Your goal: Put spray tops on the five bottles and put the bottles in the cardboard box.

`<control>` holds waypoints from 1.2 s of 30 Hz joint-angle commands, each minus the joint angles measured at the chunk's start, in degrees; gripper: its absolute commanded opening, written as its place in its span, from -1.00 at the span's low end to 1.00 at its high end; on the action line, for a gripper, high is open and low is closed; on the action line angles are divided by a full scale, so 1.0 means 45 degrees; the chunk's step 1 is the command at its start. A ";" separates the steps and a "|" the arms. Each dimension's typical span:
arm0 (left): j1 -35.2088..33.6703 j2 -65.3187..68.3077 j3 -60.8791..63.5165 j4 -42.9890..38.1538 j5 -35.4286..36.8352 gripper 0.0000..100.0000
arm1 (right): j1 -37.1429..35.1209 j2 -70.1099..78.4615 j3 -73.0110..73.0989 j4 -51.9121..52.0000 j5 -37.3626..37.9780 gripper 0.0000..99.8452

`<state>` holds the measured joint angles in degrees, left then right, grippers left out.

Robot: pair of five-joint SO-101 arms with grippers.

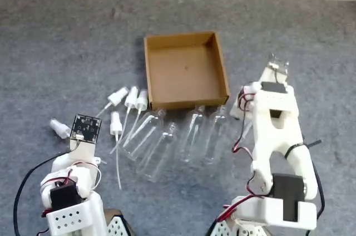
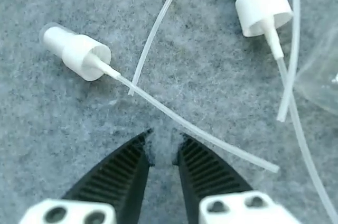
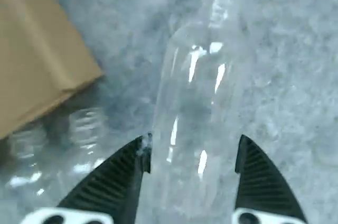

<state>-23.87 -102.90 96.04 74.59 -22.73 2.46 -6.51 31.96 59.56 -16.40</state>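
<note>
At the table's left, one spray top (image 1: 58, 127) lay by itself on the grey felt-covered table (image 1: 55, 52), its thin dip tube running across just in front of the left gripper (image 2: 163, 147). That gripper hung low over the felt with its jaws all but closed on nothing. Beside it, four more spray tops (image 1: 132, 98) lay in a loose cluster with their tubes crossed. Next to those were four clear bottles (image 1: 192, 133), uncapped and on their sides just below the cardboard box (image 1: 186, 69). The box itself held nothing. On the right, the right gripper (image 3: 190, 152) stood with its jaws spread wide on either side of the fifth bottle (image 3: 198, 102), which lay flat just beyond the box's corner. Whether the pads touched the bottle could not be made out. By the look of things, the job had barely begun. No top was on any bottle and no bottle was boxed, so all five pairings and all five placements were left to do.
</note>
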 commanded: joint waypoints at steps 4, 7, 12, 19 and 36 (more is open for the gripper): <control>-0.0166 -0.0029 0.0244 -0.0234 -0.0156 -0.97 | 0.1143 0.0029 0.1065 -0.1182 0.3048 -0.93; -0.0283 -0.0068 0.0244 -0.0371 -0.0313 -0.97 | 0.1729 0.0029 0.1299 -0.1221 0.6369 -0.99; -0.0967 -0.0068 0.0088 -0.1973 -0.2012 -0.97 | 0.2823 -0.0088 0.1221 -0.1201 1.0823 -0.98; -0.1280 0.1827 -0.5304 -0.0234 -0.2051 -0.91 | 0.2823 -0.0088 0.1260 -0.1221 1.2777 -0.98; -0.3311 1.8667 -1.4173 -0.1114 0.4669 -0.77 | 0.2686 -0.0088 0.1319 -0.1221 1.3968 -0.98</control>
<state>-37.14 -28.79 35.47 73.54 -10.15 14.95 -7.30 37.23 54.46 45.85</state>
